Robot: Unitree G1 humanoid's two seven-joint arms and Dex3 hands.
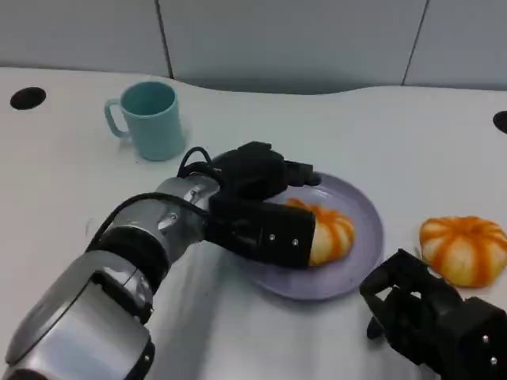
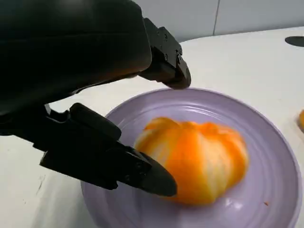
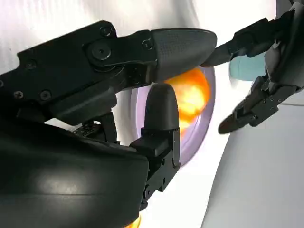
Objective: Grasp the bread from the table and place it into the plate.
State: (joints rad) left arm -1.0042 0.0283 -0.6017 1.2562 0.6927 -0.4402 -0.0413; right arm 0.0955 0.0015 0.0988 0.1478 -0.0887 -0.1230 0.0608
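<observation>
We see the left hand (image 1: 265, 214) reached over the purple plate (image 1: 360, 261), with one bread (image 1: 329, 233) already sitting in the plate, so we'd call the placement basically done for that piece. What's left looks like pulling the hand clear. In the left wrist view the fingers (image 2: 137, 171) are spread apart on either side of the bread; the lower fingertip is just beside it, maybe touching, we can't tell. A second bread (image 1: 463, 249) lies on the worktop (image 1: 396, 142) right of the plate, apart from it. The right hand (image 1: 432, 317) sits near it, holding nothing, fingers nearly closed.
</observation>
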